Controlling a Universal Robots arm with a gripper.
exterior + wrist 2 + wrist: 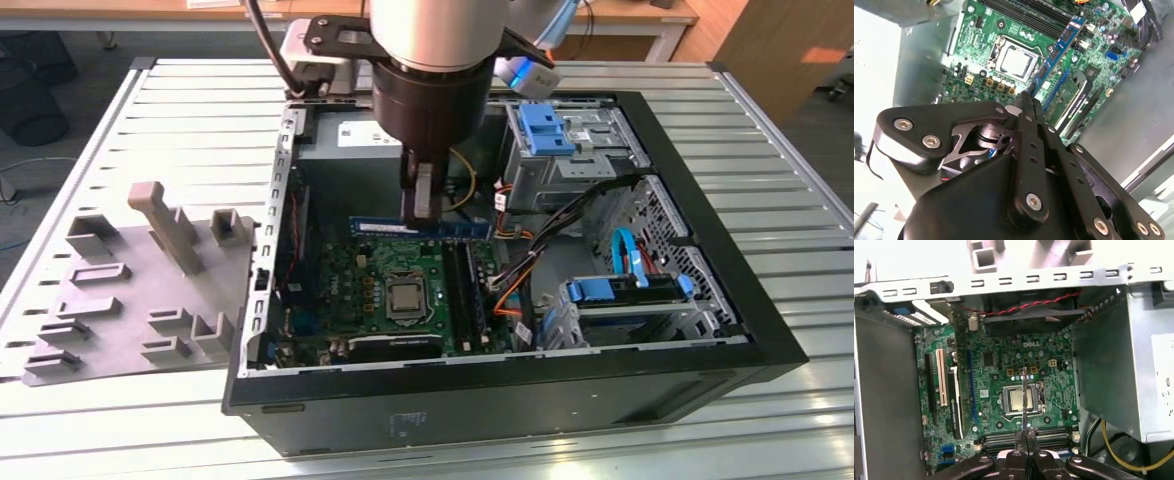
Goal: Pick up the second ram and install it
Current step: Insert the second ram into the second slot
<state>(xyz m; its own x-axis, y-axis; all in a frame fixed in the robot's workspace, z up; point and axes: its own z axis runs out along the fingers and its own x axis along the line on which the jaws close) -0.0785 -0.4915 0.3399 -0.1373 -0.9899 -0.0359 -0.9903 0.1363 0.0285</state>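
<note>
The second ram (pixel 461 228), a long blue-green stick with black chips, hangs level above the green motherboard (pixel 387 270) inside the open computer case. My gripper (pixel 423 215) is shut on its middle, pointing straight down. In the second wrist view the ram (pixel 1059 47) runs out from the gripper (pixel 1026 97) over the board. In the first wrist view the ram (pixel 1024 390) shows edge-on as a thin line over the processor socket (pixel 1021 400), with the gripper (pixel 1025 434) closed on it. The long black memory slots (pixel 463 295) lie beside the socket, below the stick.
A grey plastic holder (pixel 134 290) with upright blocks sits on the slatted table at the exterior view's left. The black case wall (pixel 721 250) rings the board. Inside stand a power supply (pixel 354 150), blue-tabbed drive bays (pixel 547 130) and loose cables (pixel 534 250).
</note>
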